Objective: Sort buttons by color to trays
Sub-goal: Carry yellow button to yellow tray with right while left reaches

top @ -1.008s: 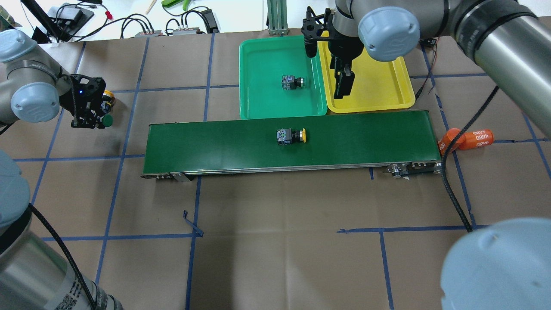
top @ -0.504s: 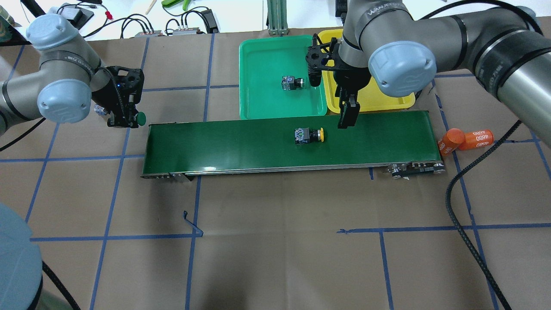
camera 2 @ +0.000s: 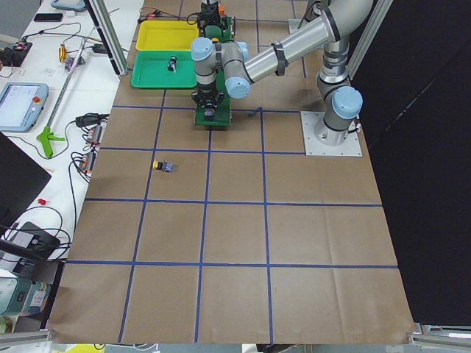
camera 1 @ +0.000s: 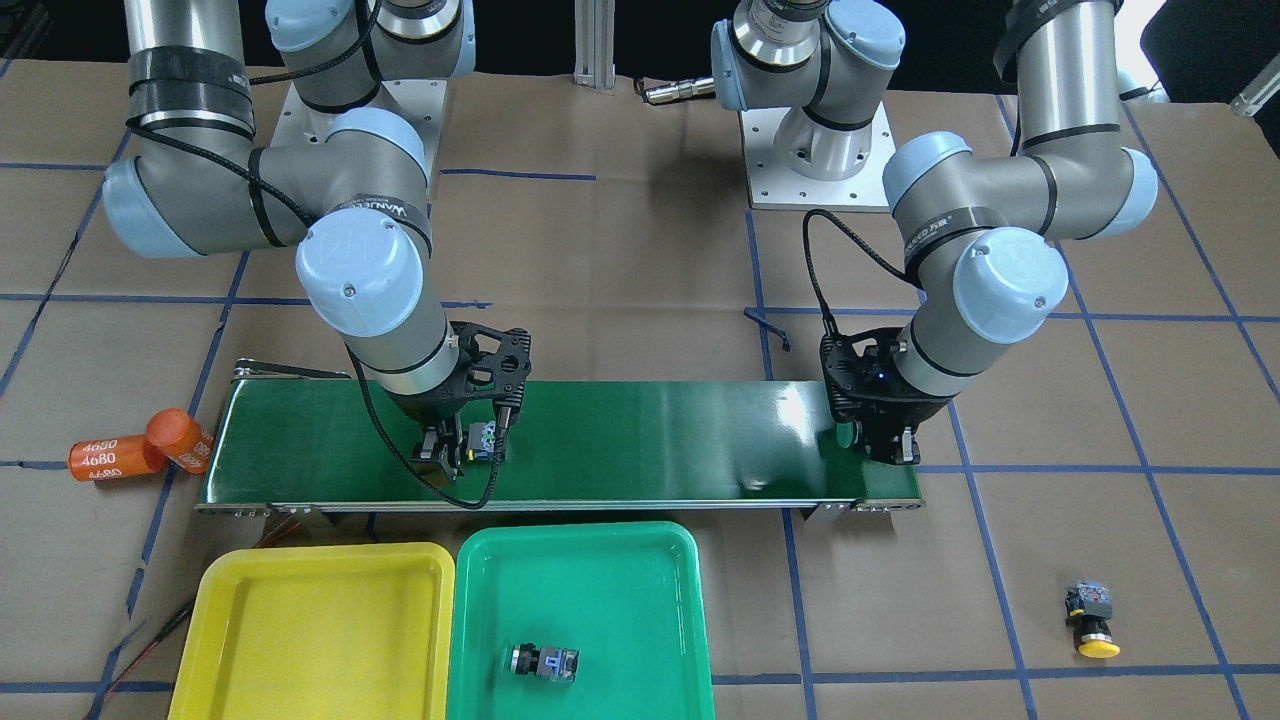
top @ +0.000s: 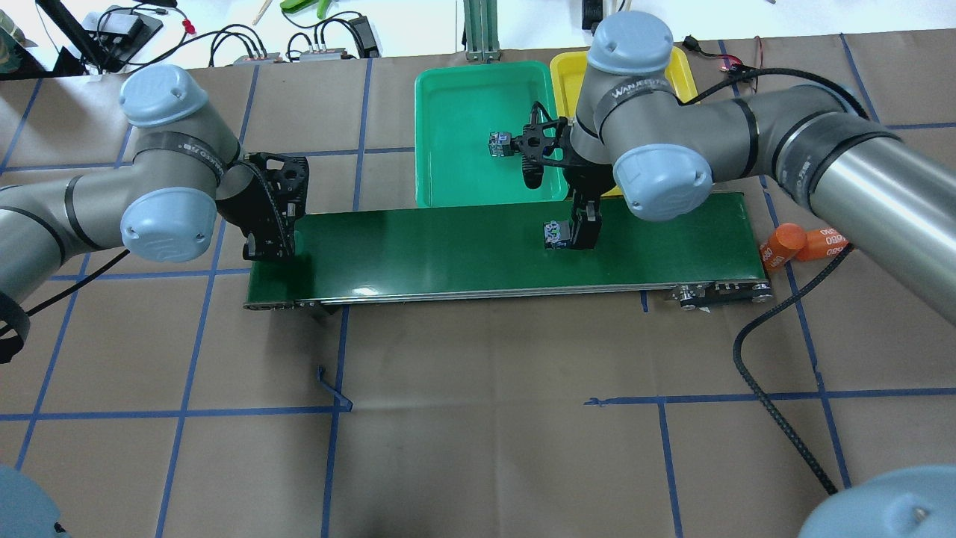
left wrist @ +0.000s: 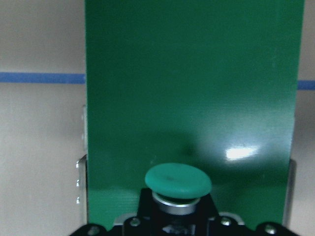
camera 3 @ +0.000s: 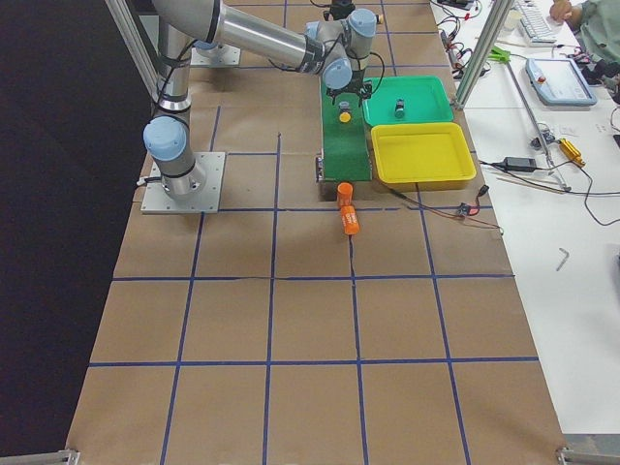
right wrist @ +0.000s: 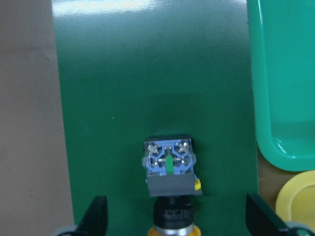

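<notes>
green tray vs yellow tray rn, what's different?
Colour aside, the green tray has one button lying in it; the yellow tray holds none. The green tray sits by the belt's middle, the yellow tray toward its end near the orange cylinders. Both: same rounded shape, side by side beside the belt.
</notes>
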Action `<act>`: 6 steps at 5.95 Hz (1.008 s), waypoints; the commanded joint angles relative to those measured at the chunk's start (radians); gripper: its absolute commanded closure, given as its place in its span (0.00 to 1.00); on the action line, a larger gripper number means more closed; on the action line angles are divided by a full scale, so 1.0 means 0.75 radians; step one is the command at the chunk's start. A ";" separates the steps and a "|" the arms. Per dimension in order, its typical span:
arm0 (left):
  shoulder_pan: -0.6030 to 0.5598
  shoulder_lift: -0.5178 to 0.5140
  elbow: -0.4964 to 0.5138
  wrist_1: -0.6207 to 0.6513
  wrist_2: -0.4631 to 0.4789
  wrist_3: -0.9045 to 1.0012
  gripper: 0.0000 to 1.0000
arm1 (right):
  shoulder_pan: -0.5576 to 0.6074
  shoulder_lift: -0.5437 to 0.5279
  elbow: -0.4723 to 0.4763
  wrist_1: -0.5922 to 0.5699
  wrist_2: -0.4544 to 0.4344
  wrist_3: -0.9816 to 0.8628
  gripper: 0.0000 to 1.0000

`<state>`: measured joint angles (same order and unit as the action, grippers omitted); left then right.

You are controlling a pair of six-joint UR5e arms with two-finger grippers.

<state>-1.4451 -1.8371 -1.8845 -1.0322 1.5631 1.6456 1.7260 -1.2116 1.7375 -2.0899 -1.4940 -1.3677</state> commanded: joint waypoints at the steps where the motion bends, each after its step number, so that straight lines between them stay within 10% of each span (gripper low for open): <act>1: -0.026 0.026 -0.019 0.002 0.006 -0.055 0.31 | -0.021 -0.010 0.091 -0.124 -0.016 -0.076 0.01; 2: 0.006 0.020 -0.009 0.004 0.004 -0.063 0.06 | -0.065 -0.017 0.095 -0.104 -0.039 -0.079 0.22; 6: 0.392 -0.023 0.117 0.077 0.002 -0.395 0.04 | -0.160 -0.039 0.093 -0.065 -0.162 -0.207 0.88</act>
<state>-1.2188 -1.8415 -1.8292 -0.9958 1.5649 1.4180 1.6158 -1.2396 1.8091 -2.1405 -1.6008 -1.5056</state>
